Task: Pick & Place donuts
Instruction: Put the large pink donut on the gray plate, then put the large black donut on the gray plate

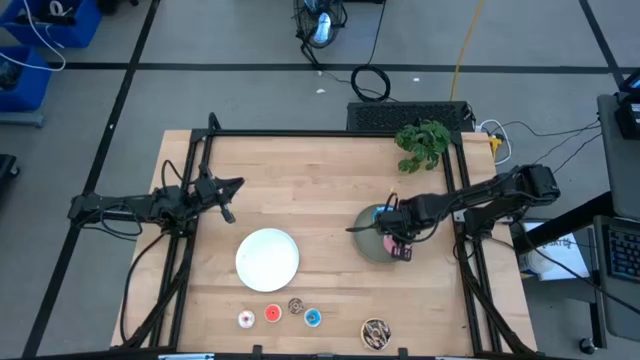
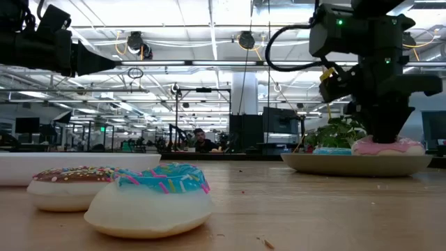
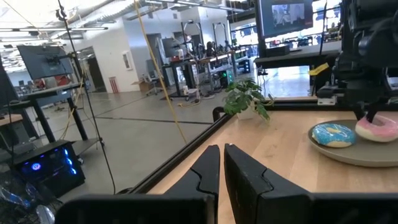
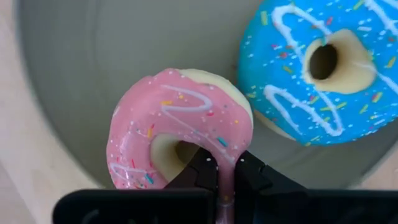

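The pink donut [image 4: 180, 124] and the blue sprinkled donut [image 4: 323, 68] lie side by side in the grey plate [image 4: 74, 74] at the table's right. My right gripper [image 4: 225, 171] stands over that plate [image 1: 368, 245], shut on the pink donut. Four tiny donuts sit in a row near the near edge: pale pink [image 1: 246, 319], red [image 1: 272, 314], brown [image 1: 295, 306] and blue [image 1: 313, 318]. The dark brown sprinkled donut [image 1: 375, 333] rests to their right. My left gripper [image 1: 225, 195] hovers shut at the table's left, touching nothing. My right gripper holds the pink donut by its ring wall [image 4: 227, 146]. One finger [image 4: 200, 171] is inside the hole and the other finger [image 4: 250, 174] is outside the rim. The fingers come from above, pointing down. The donut lies flat and seems to rest on the grey plate [image 2: 348, 164].
A round white plate [image 1: 267, 258] lies in the table's middle toward the near edge. A small green plant [image 1: 422, 142] stands at the far right corner. Bare wood stretches between the two arms. Black frame rails run along the table's left and right sides.
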{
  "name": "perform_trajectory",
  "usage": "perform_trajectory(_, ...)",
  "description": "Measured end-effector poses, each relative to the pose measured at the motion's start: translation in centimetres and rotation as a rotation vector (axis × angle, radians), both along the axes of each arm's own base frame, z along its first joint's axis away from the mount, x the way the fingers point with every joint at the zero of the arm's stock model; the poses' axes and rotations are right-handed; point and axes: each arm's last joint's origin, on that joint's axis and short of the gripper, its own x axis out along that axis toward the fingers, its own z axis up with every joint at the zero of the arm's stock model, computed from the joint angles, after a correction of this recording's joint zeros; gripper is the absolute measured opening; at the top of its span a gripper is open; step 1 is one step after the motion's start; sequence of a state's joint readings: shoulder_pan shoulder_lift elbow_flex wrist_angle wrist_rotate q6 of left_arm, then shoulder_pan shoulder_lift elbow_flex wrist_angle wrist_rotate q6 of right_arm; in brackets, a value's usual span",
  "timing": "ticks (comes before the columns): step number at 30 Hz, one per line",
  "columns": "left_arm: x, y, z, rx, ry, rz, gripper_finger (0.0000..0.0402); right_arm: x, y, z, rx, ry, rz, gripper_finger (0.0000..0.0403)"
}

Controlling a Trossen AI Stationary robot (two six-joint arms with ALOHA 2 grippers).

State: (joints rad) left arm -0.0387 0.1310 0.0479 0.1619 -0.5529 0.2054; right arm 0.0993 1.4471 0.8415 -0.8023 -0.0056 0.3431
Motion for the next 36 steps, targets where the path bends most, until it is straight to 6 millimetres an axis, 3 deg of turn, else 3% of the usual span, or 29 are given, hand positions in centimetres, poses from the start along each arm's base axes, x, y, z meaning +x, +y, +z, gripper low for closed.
perform_trajectory(9,0.0,0.0,0.0,0.000,0.000,0.000,0.0031,0.0,-0.3,-0.3,0.000,-0.008,-0.015,0.0030)
perform_trajectory(23,0.0,0.0,0.0,0.000,0.000,0.000,0.0031,0.5,-0.2,0.7,0.026,-0.017,-0.024,0.0166)
perform_trajectory(29,0.0,0.0,0.0,-0.001,-0.001,0.000,0.0031,0.9,-0.3,2.3,-0.005,-0.001,-0.030,0.0200)
perform_trajectory(36,0.0,0.0,0.0,-0.003,-0.001,-0.001,0.0031,1.9,-0.2,5.9,-0.051,-0.008,-0.032,0.0208)
